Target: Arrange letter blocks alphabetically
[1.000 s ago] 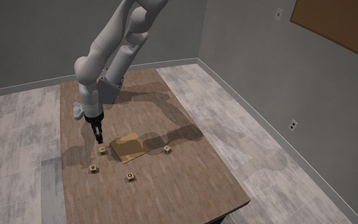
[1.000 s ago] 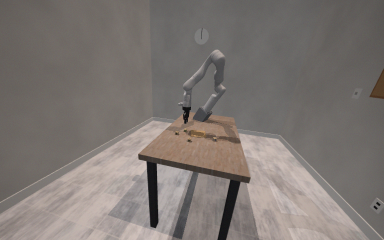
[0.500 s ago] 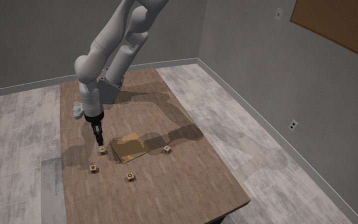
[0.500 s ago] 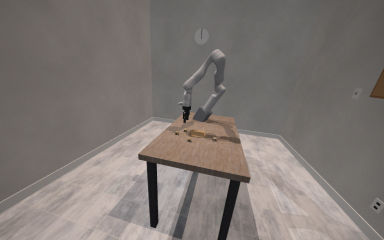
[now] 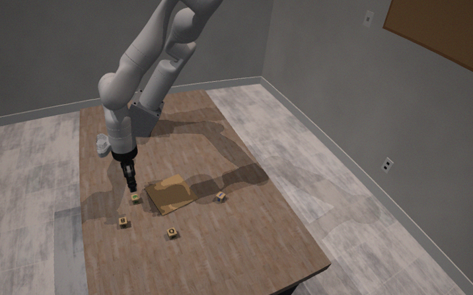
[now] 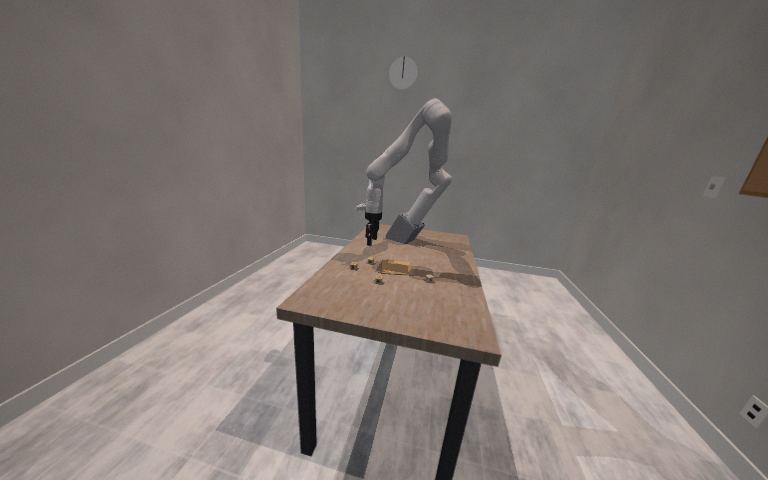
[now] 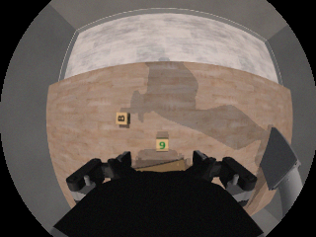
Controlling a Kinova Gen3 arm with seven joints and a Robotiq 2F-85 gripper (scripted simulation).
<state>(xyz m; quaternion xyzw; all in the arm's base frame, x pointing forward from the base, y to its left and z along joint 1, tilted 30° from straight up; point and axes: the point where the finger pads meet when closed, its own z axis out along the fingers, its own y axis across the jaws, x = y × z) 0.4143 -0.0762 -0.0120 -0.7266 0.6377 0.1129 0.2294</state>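
The gripper (image 5: 132, 190) (image 6: 369, 243) (image 7: 162, 158) hangs just above the surface (image 5: 202, 252) (image 6: 390, 305) (image 7: 84, 114), its fingers wide open and holding nothing. Near them, the block with the green mark (image 5: 135, 198) (image 6: 370, 260) (image 7: 162, 144), reading as a 9 in the wrist view, rests on the surface beside the mat (image 5: 171, 195) (image 6: 396, 267) (image 7: 163, 166), apart from it. The B block (image 5: 123, 222) (image 6: 353, 266) (image 7: 121, 118) and the Q block (image 5: 171, 232) (image 6: 378, 279) also lie off the mat, letters on top. Off its other side sits the block with blue marks (image 5: 220, 196) (image 6: 429, 278); its top mark is too small to read surely. All four blocks stand well apart from one another, and the mat lies flat.
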